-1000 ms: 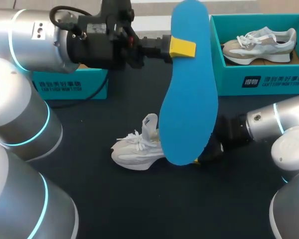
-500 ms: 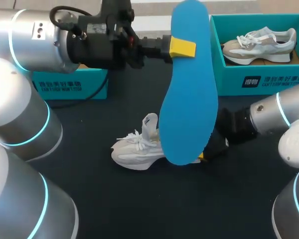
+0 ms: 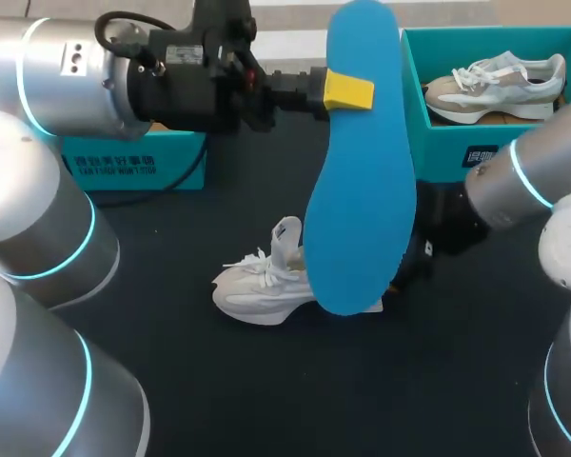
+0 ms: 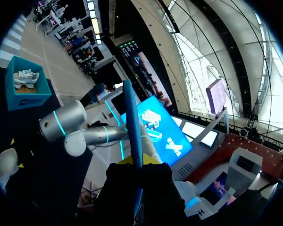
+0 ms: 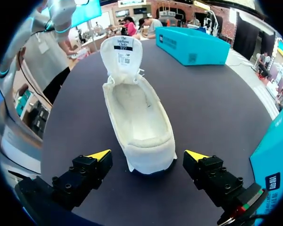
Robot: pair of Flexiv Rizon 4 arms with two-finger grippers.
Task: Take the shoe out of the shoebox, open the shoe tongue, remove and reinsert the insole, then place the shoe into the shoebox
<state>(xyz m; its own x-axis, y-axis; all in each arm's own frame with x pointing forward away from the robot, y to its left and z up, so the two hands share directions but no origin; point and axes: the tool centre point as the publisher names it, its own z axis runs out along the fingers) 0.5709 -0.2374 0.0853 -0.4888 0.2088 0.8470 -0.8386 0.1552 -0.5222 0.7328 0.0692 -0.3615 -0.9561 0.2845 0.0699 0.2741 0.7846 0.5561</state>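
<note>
inside right shoebox a pale shoe, white shoe outside on table

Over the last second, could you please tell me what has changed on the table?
The right arm has drawn back from the heel of the shoe, up and rightward in the head view; the right gripper is open just behind the shoe, not touching it. The left gripper holds the blue insole up as before, and the shoe has not moved.
</note>
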